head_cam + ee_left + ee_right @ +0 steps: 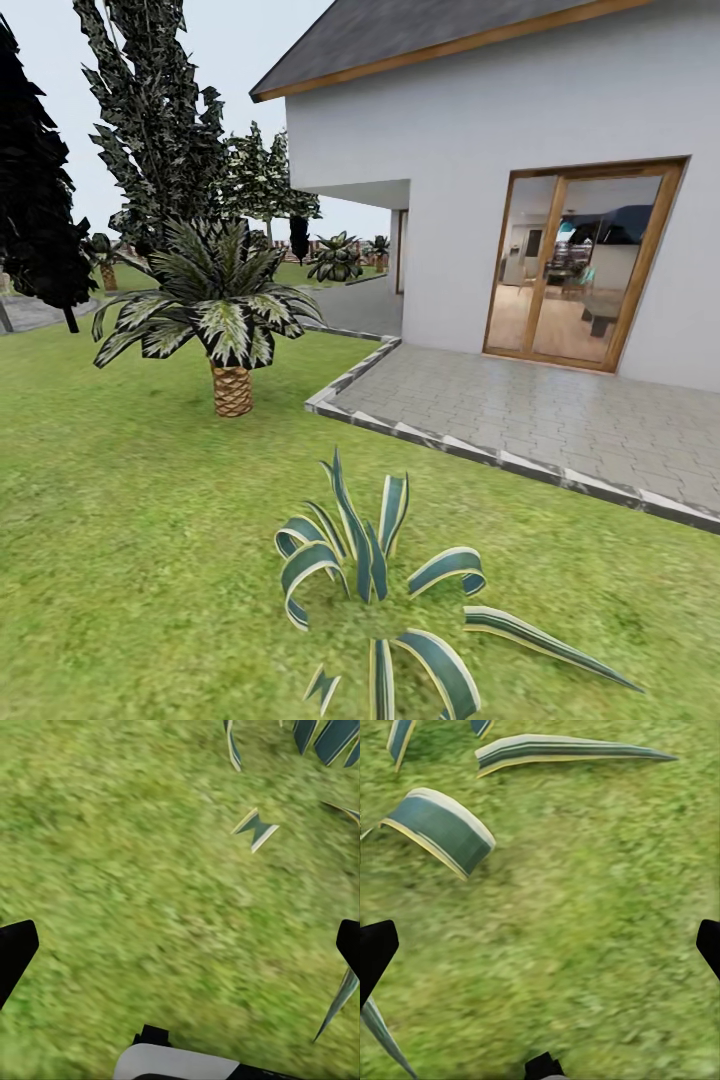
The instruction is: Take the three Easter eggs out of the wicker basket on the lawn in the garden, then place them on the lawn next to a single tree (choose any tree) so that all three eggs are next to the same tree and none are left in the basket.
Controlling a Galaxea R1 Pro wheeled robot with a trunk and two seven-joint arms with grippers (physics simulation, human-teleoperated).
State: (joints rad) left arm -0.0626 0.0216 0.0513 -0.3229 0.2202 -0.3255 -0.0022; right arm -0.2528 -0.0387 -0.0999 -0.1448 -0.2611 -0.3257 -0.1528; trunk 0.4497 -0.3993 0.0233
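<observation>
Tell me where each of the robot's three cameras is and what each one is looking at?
Head view: up on the robot's head, facing forward over the lawn toward the striped-leaf plant, small palm, paved patio and house.
Left wrist view: on the left arm, looking down at grass; the left gripper has dark fingertips at both edges.
Right wrist view: on the right arm, looking down at grass; the right gripper is likewise spread.
Shared: all three see grass and striped leaves.
</observation>
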